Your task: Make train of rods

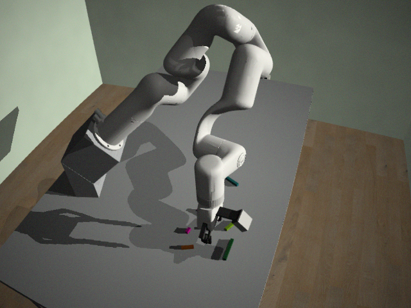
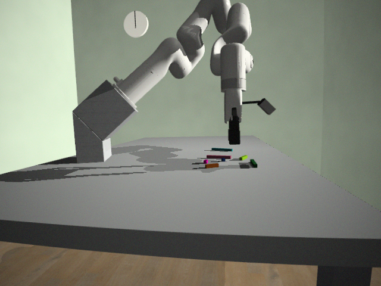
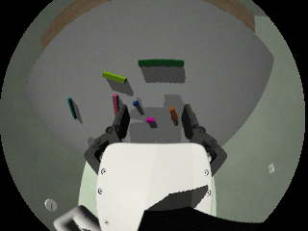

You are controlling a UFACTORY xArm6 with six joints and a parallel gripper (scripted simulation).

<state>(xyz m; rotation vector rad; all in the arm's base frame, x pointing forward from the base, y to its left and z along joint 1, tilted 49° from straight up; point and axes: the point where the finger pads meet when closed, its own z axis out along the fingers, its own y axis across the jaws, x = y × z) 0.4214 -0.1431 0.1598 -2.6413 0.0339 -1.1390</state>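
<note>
Tool (image 2: 233, 140) hangs above the tabletop (image 2: 172, 196), fingers spread wide, nothing between them. Below it lie the rods, all apart: turquoise rod (image 2: 221, 149) farthest back, pink rod (image 2: 218, 157), blue rod (image 2: 223, 159), magenta rod (image 2: 205, 161), orange rod (image 2: 212, 165), lime rod (image 2: 243, 157), green rod (image 2: 253, 162) off right.

The arm (image 1: 232, 76) rose from its slanted base near the counter's left edge, arched high and dropped its last link straight down toward the counter's right side. The gripper (image 2: 233, 139) hung above the surface, pointing down, its fingers spread wide and empty.
</note>
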